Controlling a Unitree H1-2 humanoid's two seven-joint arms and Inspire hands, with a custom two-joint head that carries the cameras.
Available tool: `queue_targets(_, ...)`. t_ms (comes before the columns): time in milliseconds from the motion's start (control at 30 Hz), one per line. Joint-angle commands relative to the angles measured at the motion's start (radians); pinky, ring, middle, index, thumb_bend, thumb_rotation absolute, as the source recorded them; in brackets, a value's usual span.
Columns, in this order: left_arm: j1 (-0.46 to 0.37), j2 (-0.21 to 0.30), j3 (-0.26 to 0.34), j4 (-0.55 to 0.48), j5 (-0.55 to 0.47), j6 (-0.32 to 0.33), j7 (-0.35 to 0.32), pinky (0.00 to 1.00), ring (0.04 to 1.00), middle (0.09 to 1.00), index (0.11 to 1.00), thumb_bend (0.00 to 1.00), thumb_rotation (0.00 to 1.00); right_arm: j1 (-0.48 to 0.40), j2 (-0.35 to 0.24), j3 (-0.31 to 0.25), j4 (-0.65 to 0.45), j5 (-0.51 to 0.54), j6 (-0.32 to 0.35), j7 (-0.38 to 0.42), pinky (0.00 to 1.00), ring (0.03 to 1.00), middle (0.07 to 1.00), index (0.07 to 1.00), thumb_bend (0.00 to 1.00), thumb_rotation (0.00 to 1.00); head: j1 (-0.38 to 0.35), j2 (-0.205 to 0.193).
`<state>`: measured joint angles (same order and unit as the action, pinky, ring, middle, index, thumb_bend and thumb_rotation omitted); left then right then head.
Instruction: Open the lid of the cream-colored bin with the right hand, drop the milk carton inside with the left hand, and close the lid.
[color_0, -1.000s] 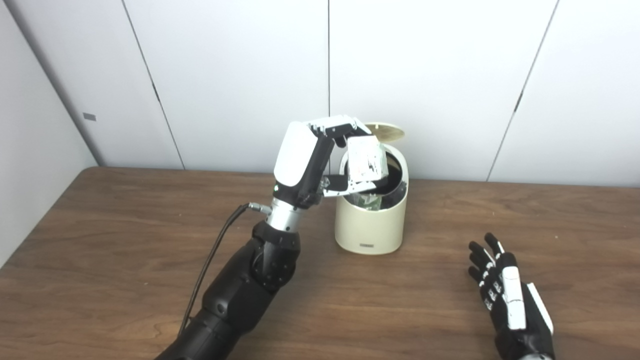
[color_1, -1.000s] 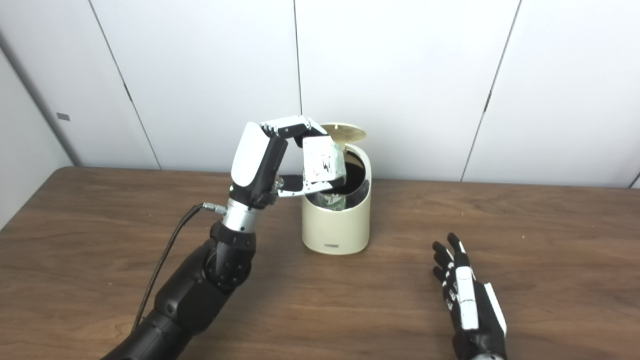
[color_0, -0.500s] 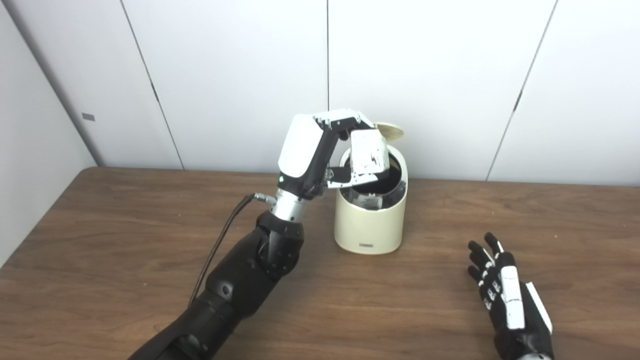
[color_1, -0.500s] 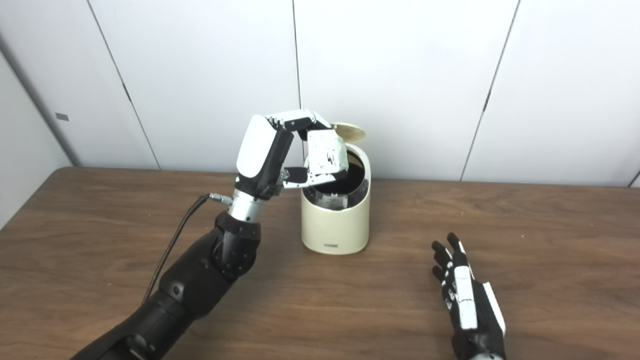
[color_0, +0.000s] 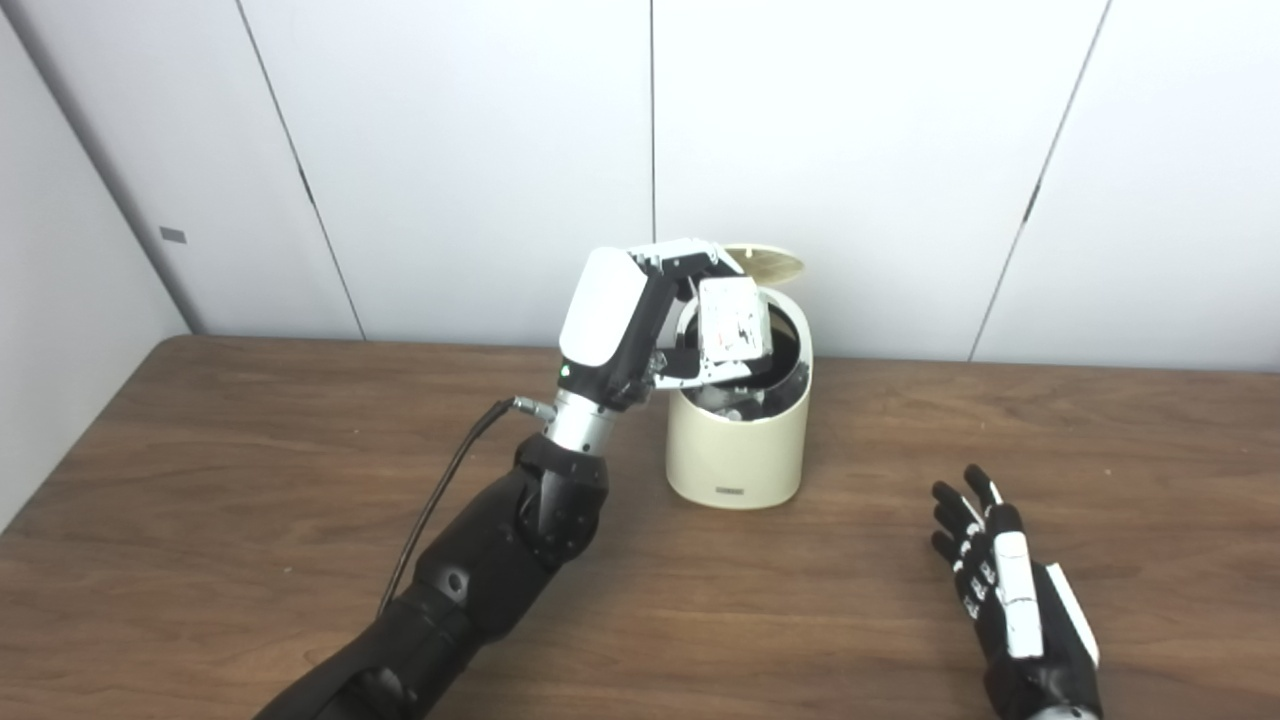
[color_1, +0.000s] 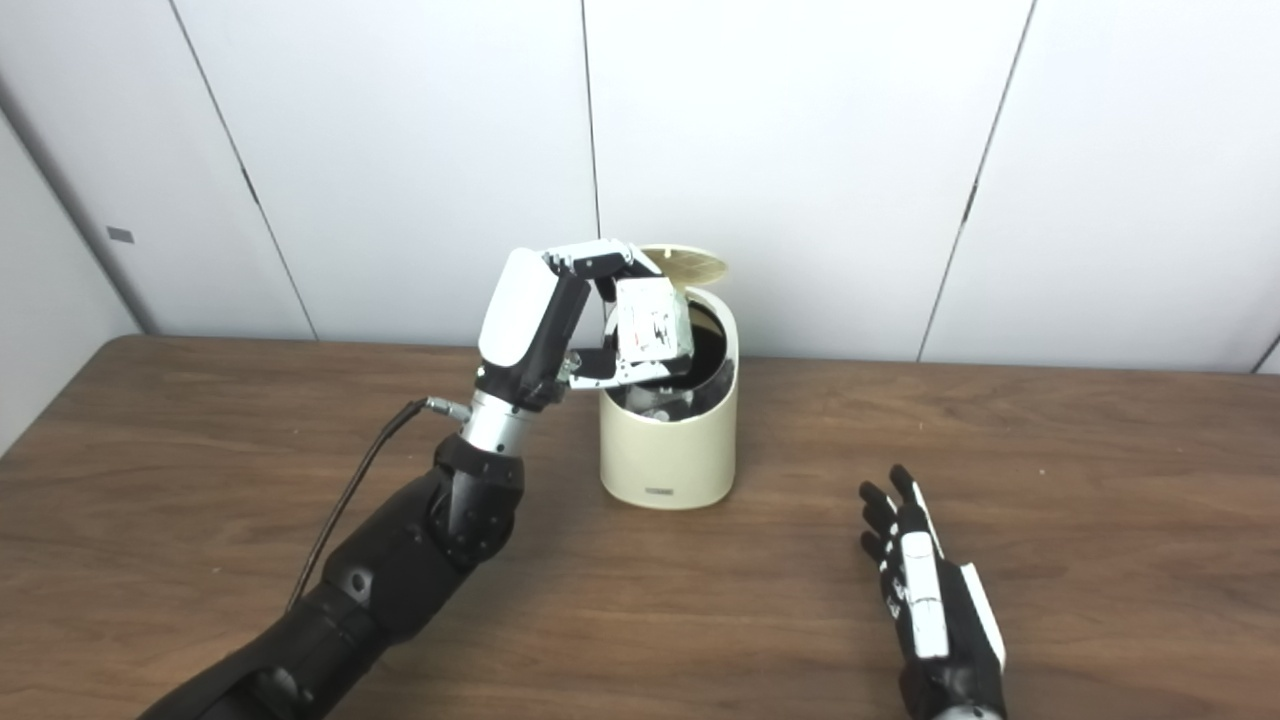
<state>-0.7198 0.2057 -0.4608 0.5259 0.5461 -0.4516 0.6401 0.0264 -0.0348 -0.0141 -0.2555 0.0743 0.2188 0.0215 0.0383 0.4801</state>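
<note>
left hand (color_0: 650, 320) w/ fingers (color_0: 690, 262) clamped on the milk carton (color_0: 733, 318) has sunk a bit vs half a sec ago: carton's lower edge now sits at the mouth of the cream bin (color_0: 740, 440), tilted, not yet let go. lid (color_0: 765, 262) stays flipped up at the back. so step 1 looks done and the drop seems imminent; closing the lid is still left. right hand (color_0: 1010, 600) unchanged, held on its edge above the worktop (color_0: 200, 520) well apart from the bin, fingers extended close together, holding nothing. right eye view shows more of the dark interior right of the carton (color_1: 655, 330); left eye view shows more of the stuff already inside, too blurred to id.
</note>
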Motion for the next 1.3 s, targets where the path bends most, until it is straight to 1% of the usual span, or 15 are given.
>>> queue_targets(0,-0.054,0.005,0.028,-0.021,-0.009,-0.018,0.0,0.38,0.444,0.508,0.464,0.48,0.0,-0.016,0.01,0.009,-0.026,0.001,-0.021,0.007,0.93,0.954,0.93,1.0,0.54,1.0,0.001,0.003)
queue_targets(200,-0.038,-0.003,0.057,-0.026,-0.006,-0.018,-0.047,0.38,0.448,0.515,0.471,0.48,0.0,-0.017,0.013,0.009,-0.025,0.008,-0.017,0.004,0.93,0.951,0.928,1.0,0.54,1.0,-0.001,0.007)
queue_targets(300,-0.032,-0.006,0.068,-0.028,-0.005,-0.017,-0.069,0.38,0.451,0.516,0.47,0.48,0.0,-0.016,0.012,0.011,-0.03,0.007,-0.014,0.005,0.92,0.945,0.925,1.0,0.57,1.0,-0.003,0.011)
queue_targets(367,-0.028,-0.01,0.078,-0.028,-0.003,-0.018,-0.084,0.38,0.45,0.516,0.47,0.48,0.0,-0.016,0.011,0.013,-0.031,0.003,-0.015,0.003,0.92,0.948,0.929,1.0,0.56,1.0,-0.004,0.012)
queue_targets(500,-0.021,-0.02,0.1,-0.024,-0.005,-0.018,-0.115,0.38,0.449,0.513,0.471,0.48,0.0,-0.016,0.013,0.015,-0.039,0.001,-0.011,0.001,0.92,0.943,0.927,1.0,0.58,1.0,-0.004,0.015)
queue_targets(567,-0.018,-0.027,0.115,-0.021,0.003,-0.017,-0.128,0.39,0.443,0.509,0.477,0.48,0.0,-0.016,0.012,0.016,-0.041,0.0,-0.011,0.0,0.91,0.941,0.925,1.0,0.57,1.0,-0.004,0.016)
queue_targets(667,-0.013,-0.039,0.139,-0.03,0.012,-0.01,-0.153,0.39,0.406,0.519,0.508,0.48,0.0,-0.016,0.011,0.014,-0.038,0.006,-0.012,0.0,0.93,0.947,0.928,1.0,0.56,1.0,-0.005,0.016)
queue_targets(800,-0.005,-0.05,0.163,-0.04,0.01,-0.008,-0.189,0.34,0.411,0.532,0.515,0.47,0.0,-0.016,0.009,0.014,-0.035,0.003,-0.015,0.0,0.92,0.938,0.915,1.0,0.57,1.0,-0.005,0.018)
queue_targets(900,0.003,-0.052,0.176,-0.05,0.007,-0.001,-0.222,0.38,0.428,0.506,0.498,0.51,0.0,-0.018,0.012,0.014,-0.039,0.004,-0.01,-0.002,0.9,0.926,0.899,1.0,0.58,1.0,-0.005,0.018)
queue_targets(933,0.005,-0.053,0.18,-0.052,0.009,-0.002,-0.228,0.38,0.436,0.523,0.493,0.52,0.03,-0.018,0.014,0.014,-0.041,0.005,-0.008,-0.003,0.9,0.922,0.894,0.998,0.58,1.0,-0.006,0.019)
queue_targets(1000,0.007,-0.053,0.185,-0.049,0.012,-0.007,-0.236,0.38,0.443,0.537,0.489,0.52,0.05,-0.018,0.015,0.015,-0.044,0.004,-0.008,-0.003,0.9,0.919,0.887,0.996,0.57,1.0,-0.006,0.02)
queue_targets(1033,0.008,-0.052,0.187,-0.047,0.014,-0.007,-0.24,0.38,0.444,0.541,0.514,0.76,0.05,-0.018,0.016,0.016,-0.045,0.003,-0.006,-0.004,0.9,0.919,0.885,0.996,0.56,1.0,-0.008,0.02)
queue_targets(1067,0.01,-0.051,0.189,-0.047,0.013,-0.008,-0.245,0.38,0.449,0.55,0.538,0.95,0.06,-0.018,0.017,0.017,-0.046,0.001,-0.004,-0.004,0.9,0.918,0.881,0.997,0.55,1.0,-0.009,0.02)
queue_targets(1167,0.013,-0.051,0.194,-0.049,0.029,-0.005,-0.247,0.38,0.451,0.552,0.545,0.99,0.07,-0.018,0.017,0.017,-0.044,0.0,-0.005,-0.003,0.9,0.919,0.879,0.996,0.55,1.0,-0.01,0.019)
queue_targets(1267,0.015,-0.054,0.201,-0.051,0.013,-0.011,-0.262,0.4,0.457,0.552,0.548,1.0,0.08,-0.019,0.015,0.017,-0.042,-0.004,-0.009,-0.003,0.91,0.915,0.873,0.996,0.55,1.0,-0.01,0.019)
